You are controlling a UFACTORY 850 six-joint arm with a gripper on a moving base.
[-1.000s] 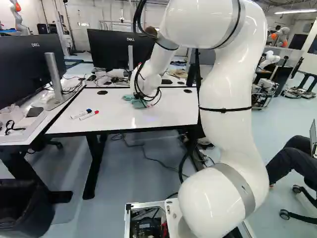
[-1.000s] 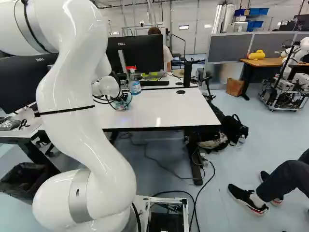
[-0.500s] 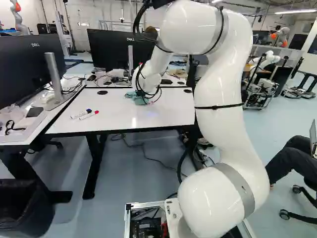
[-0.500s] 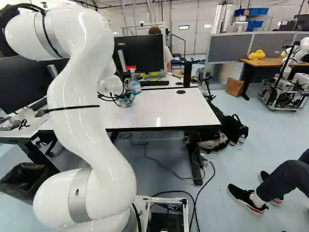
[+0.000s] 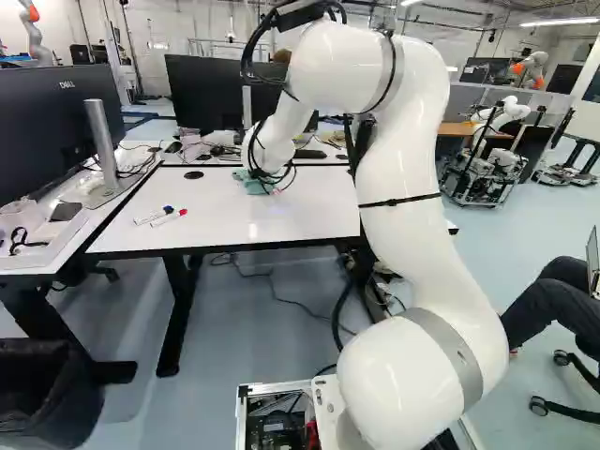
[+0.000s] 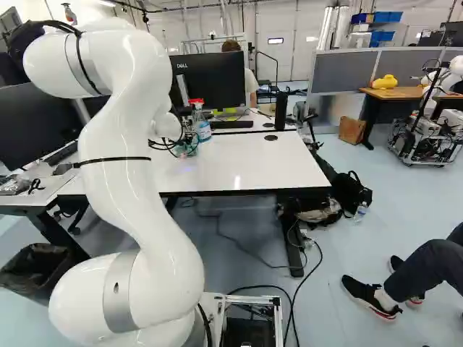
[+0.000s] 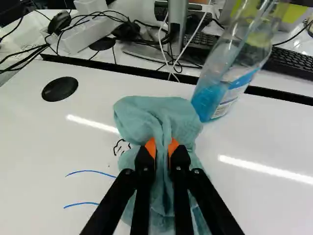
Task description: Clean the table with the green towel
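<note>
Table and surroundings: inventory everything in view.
Green towel: 1, teal, on the table
Spray bottle: 1, clear, blue liquid, beyond the towel
Markers: 2, white, blue and red caps, on the table
Pen marks: several, blue and black, beside the towel
Table: 1, white, ahead
Monitors: at least 2, black, around the table
Keyboards: at least 2, black, beyond the table
Bin: 1, black, floor
Other robots: at least 3, white, background
Arm: 1, white, over the table
Gripper: 1, black, orange pads, gripping the towel
</note>
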